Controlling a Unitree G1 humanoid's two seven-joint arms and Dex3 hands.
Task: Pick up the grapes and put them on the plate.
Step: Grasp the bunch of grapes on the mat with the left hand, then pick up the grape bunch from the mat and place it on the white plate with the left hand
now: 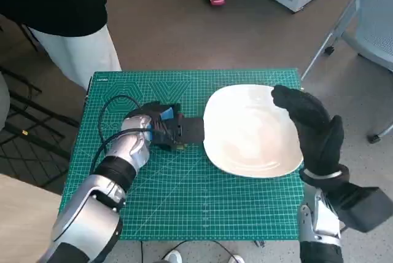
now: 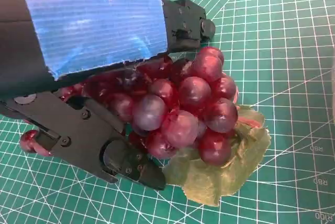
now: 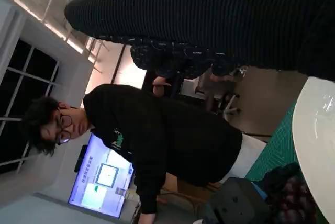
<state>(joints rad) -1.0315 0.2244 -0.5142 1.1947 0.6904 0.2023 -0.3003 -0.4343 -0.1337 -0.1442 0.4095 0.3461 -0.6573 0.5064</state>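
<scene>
Grapes [image 2: 180, 111]: dark red bunch with a pale green leaf, sitting on the green cutting mat [image 1: 184, 201], right between the left hand's fingers.
Left hand [image 1: 161, 126]: black fingers [image 2: 99, 148] wrapped round the bunch from both sides, looks like it's got a grip on it.
Plate [image 1: 249, 129]: white, just past those fingertips, nothing touching it.
Right hand [image 1: 310, 125]: gloved, raised by the plate's right edge, fingers loosely curled, holding nothing.
Person [image 3: 157, 140]: black top, beside the table.
</scene>
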